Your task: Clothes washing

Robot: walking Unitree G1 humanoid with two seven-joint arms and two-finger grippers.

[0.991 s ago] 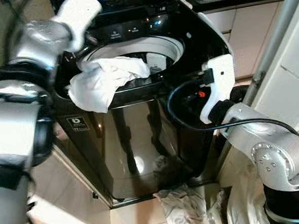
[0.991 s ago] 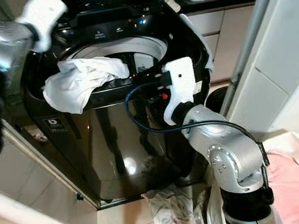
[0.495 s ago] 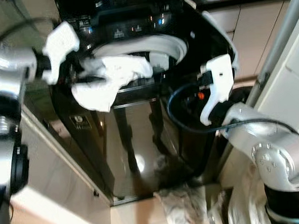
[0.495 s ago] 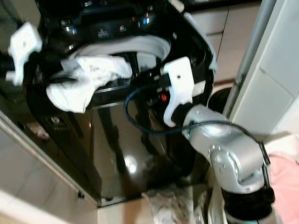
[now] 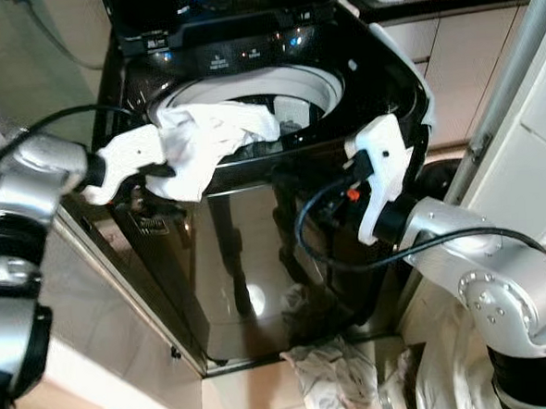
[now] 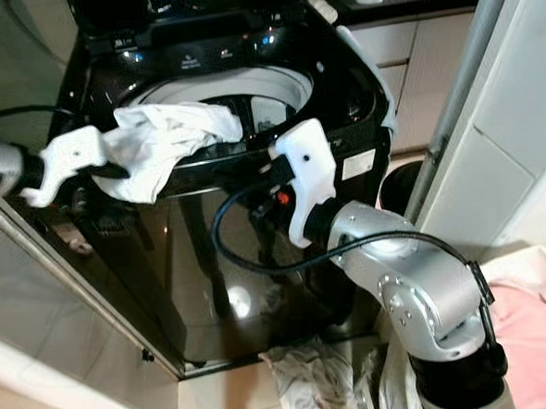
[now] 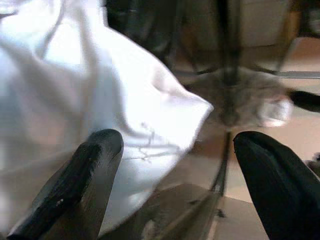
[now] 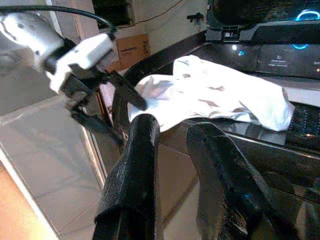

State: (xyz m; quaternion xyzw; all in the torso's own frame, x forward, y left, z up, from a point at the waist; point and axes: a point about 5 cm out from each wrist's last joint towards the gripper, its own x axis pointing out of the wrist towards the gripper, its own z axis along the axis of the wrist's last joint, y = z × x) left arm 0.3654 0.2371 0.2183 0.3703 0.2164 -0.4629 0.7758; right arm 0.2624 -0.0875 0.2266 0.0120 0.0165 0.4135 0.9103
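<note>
**White garment draped over the washer's front rim**

We saw a black top-loading washing machine (image 5: 255,215) with its lid up and its drum ring (image 5: 303,82) exposed. A white garment (image 5: 204,144) lay across the machine's front rim, partly inside the drum opening and partly hanging down the glossy front panel.

Our left gripper (image 6: 122,167) was at the machine's front left corner, beside the hanging edge of the garment. In the left wrist view its fingers (image 7: 85,180) stood wide apart with the white cloth (image 7: 75,110) just ahead of them and one finger against or over its lower fold; we could not tell whether it touched. It held nothing.

Our right gripper (image 8: 175,165) hovered in front of the machine's right front side, below the rim, pointing toward the garment. Its two fingers were a little apart and empty.

On the floor at the foot of the machine lay a crumpled patterned cloth (image 5: 329,368). To the right of the machine we saw a pink fabric (image 6: 536,337) and pale cabinet drawers (image 5: 449,55).
</note>
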